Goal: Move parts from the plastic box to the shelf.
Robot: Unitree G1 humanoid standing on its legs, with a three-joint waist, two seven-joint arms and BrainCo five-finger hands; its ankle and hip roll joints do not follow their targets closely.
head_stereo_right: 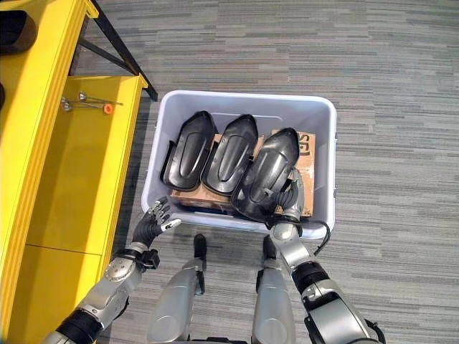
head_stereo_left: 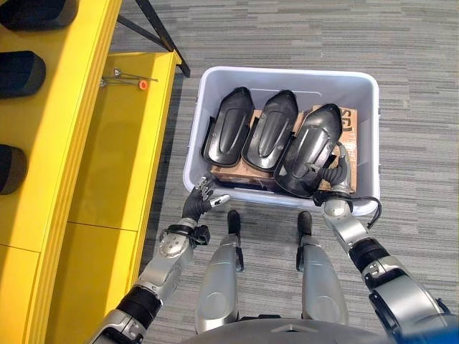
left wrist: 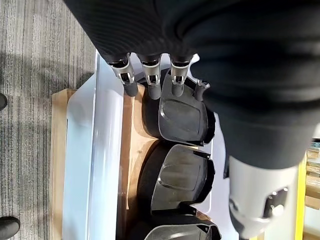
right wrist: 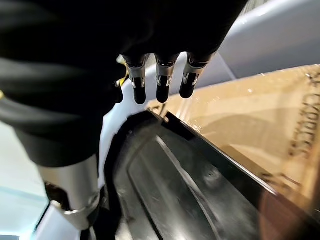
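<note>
meanwhile, the pick-up step is only just opening — three black moulded parts lie side by side in the plastic box, resting on brown cardboard, and none has left it. the right hand reaches over the box's near rim at its right corner and sits against the near end of the right-hand part, which lies tilted across the cardboard; in the right wrist view its fingers hang straight above the part's edge, relaxed and not closed on anything, though whether they actually touch the part cannot be told. the left hand hovers just outside the near rim at the box's left corner, fingers loosely spread and holding nothing, with the left-hand part and the middle part just beyond it inside the box. the yellow shelf stands along the box's left side, a few small bits of hardware at its far edge, and dark rounded items already sit on its upper level. by the look of it, the next move calls for the right hand to curl round the part's near end — with the left perhaps steadying — then lift it clear of the rim and carry it across to the shelf.
</note>
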